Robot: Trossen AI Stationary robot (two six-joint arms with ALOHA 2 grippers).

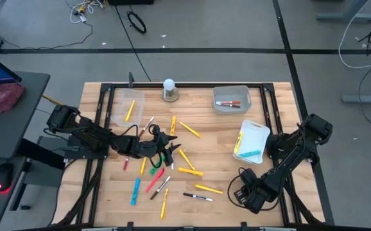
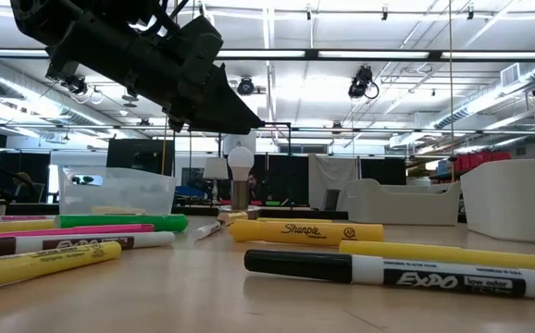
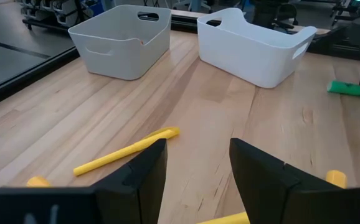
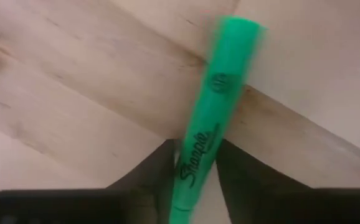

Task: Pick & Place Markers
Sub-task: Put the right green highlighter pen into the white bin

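Near the middle of the desk the left gripper hovers with fingers part open over the scattered markers. At five o'clock the right gripper has fingers closed on a green marker. Markers look light, stiff and smooth; I would grasp across the barrel's middle.

Three bins stand on the table: one clear bin, one grey bin and one white bin. The clear bin holds one yellow marker. The white bin holds two, a yellow one and a teal one. The grey bin seems to hold two markers.

About fifteen loose markers lie on the table:
- seven yellow markers
- two pink markers
- one blue marker
- one green table marker
- four white or dark-barrelled markers

One more green marker sits between the jaws of the right gripper. One white light bulb stands at the far edge.
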